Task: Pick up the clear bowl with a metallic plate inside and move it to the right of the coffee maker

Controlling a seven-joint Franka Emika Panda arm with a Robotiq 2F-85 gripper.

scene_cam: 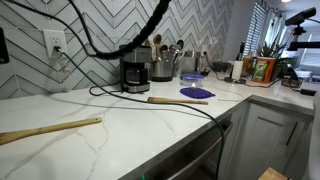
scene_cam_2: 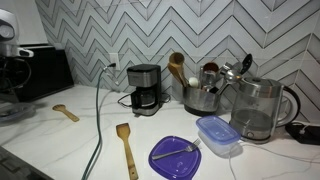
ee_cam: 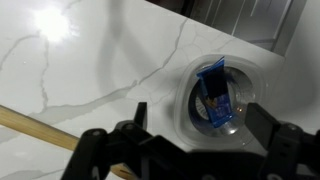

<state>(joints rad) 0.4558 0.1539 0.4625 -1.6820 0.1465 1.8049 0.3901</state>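
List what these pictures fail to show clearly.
Robotiq gripper: outside exterior view 1; at the far left edge of exterior view 2; bottom edge crops it in wrist view.
Small clear bluish bowl: wrist-view blur hides what the blue item inside is.
Boxy black coffee maker: outside wrist view.

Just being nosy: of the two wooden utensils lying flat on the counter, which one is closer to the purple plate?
The flat-headed wooden spatula, lying just beside the purple plate. The round-headed wooden spoon lies much farther away.

Clear bowl (scene_cam_2: 218,135) (bluish tint) sits upright, well apart from blk coffee maker (scene_cam_2: 145,88).
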